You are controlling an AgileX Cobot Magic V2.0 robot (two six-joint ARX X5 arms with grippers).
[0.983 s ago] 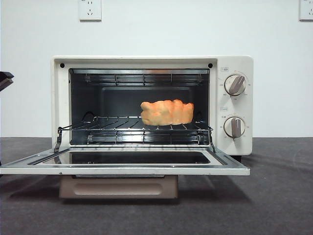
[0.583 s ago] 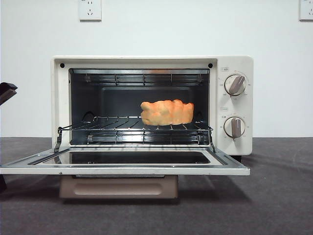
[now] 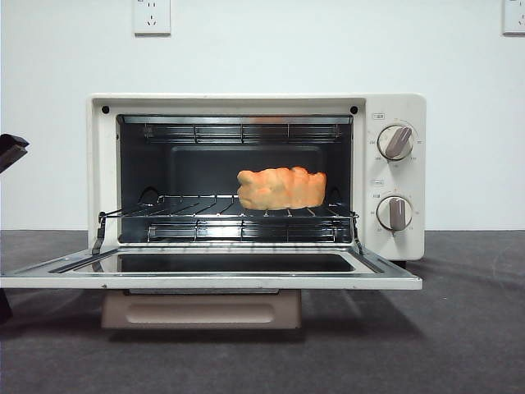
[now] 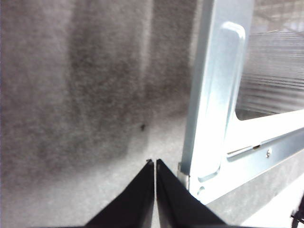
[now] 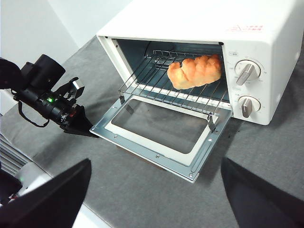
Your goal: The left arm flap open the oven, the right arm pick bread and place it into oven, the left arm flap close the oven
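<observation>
A cream-white toaster oven (image 3: 394, 111) stands on a dark grey table (image 3: 459, 345), seen level from the front. Its door (image 3: 213, 279) is folded all the way down and lies flat, with the glass pane framed in bright metal and the beige bar handle (image 3: 201, 312) hanging beneath the front edge. Two beige knobs (image 3: 397, 141) sit one above the other on the right-hand panel. Inside, a wire rack (image 3: 197, 209) crosses the dark cavity. The bread (image 3: 281, 188), a small golden-orange loaf with a lumpy, knotted top, lies on that rack toward the right side, about a third as wide as the opening.

My left gripper (image 4: 155, 164) is low over the table, just beside the left corner of the lowered door, its two black jaws pressed together at the tips with nothing between them. My right gripper (image 5: 156, 199) hangs high and back from the oven, jaws spread wide and holding nothing.
</observation>
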